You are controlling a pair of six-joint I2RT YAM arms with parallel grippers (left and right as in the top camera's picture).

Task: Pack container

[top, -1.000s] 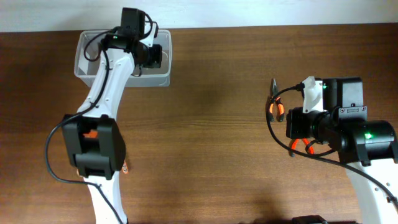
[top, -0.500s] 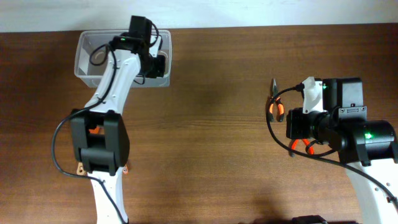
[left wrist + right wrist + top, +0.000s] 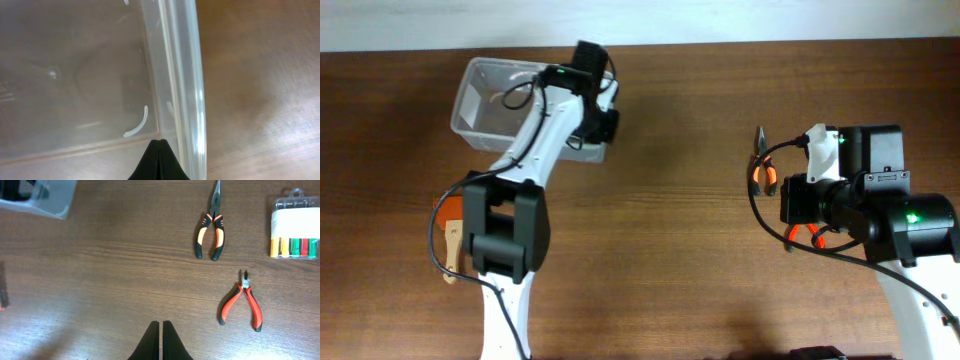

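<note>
Evidently pushing the rim wall from inside, the left gripper's (image 3: 159,152) shut jaws had moved the clear rectangular plastic container (image 3: 480,100) rightward and askew in the overhead frame's upper left since a second earlier. The right gripper's (image 3: 160,337) jaws were pressed together, empty, near the orange-and-black long-nose pliers (image 3: 210,230), so packing likely awaited its repositioning.

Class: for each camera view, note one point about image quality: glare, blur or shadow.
Overhead: even light, sharp, soft shadows on the brown wooden table. Left wrist: the clear plastic rectangular container is close and soft-focused, glare streaking its rim. Right wrist: crisp on the orange-and-black long-nose pliers and red-handled cutters.
</note>
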